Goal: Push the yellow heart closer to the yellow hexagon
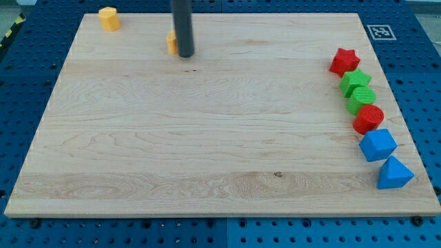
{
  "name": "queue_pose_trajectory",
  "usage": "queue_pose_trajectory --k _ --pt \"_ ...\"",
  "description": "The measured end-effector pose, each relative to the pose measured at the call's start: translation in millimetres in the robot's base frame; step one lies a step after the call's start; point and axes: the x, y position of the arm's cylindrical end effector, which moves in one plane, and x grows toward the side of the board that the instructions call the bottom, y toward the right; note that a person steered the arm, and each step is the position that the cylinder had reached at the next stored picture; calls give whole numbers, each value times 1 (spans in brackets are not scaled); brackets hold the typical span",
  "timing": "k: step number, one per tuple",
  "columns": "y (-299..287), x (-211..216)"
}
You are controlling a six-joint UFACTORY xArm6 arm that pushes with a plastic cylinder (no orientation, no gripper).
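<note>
Surface: pale wooden board on a blue perforated bench; a small black-and-white marker tag beyond the board's far right corner.

Nearest items, along the view's right edge, bottom to top: blue triangular block; blue faceted block, just beside it; red round block; green block, shape unclear; green star; red star. These six form a close, slightly curved row, neighbours touching or nearly so. None belongs to the task.

Middle of board: nothing stands there.

Far items, near the view's top left: my tip, a plain dark rod end with no pincer, so nothing opens, shuts or is held. Touching its left side, a yellow heart, mostly hidden behind the rod, so its shape is taken from the task. Further left, by the far corner, yellow hexagon.

Progress, judged: heart and hexagon remain apart, with bare board between. My tip sits on the heart's right, suitably placed for pushing leftward and slightly upward. The closing push is left to do.
</note>
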Motion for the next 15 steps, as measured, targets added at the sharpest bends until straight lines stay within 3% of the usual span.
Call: queue_pose_trajectory --k 1,2,7,12,15 --pt "-48 -8" --pt "-54 -10" --pt "16 19" --pt "16 -74" --pt "-13 -76"
